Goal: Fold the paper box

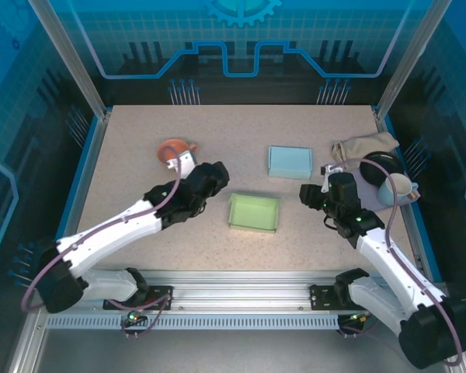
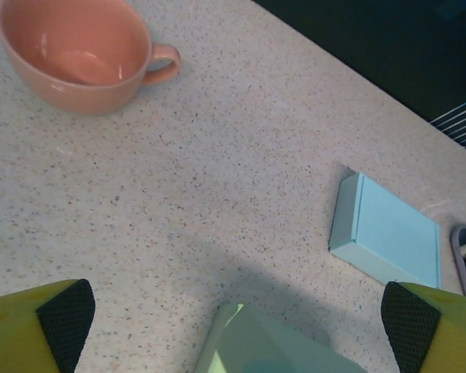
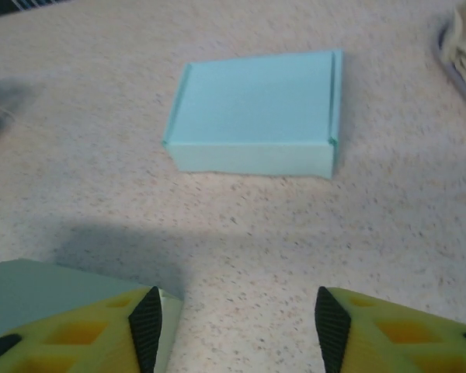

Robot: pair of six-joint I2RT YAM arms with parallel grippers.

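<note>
The paper box (image 1: 254,211) is pale green and lies flat in the middle of the table. One of its corners (image 2: 256,350) shows low in the left wrist view. My left gripper (image 1: 215,181) hovers just left of it, wide open (image 2: 237,322), with that corner below the gap and no finger touching it. My right gripper (image 1: 311,193) is to the box's right, open (image 3: 239,326) over bare table. The green box's edge (image 3: 46,291) sits beside and behind its left finger (image 3: 147,326).
A folded light blue box (image 1: 289,161) (image 2: 388,233) (image 3: 256,113) lies behind the green one. A pink cup (image 1: 173,150) (image 2: 74,50) stands at the back left. At the right edge are a beige cloth (image 1: 365,146), a dark round object (image 1: 380,167) and a pale blue mug (image 1: 396,189).
</note>
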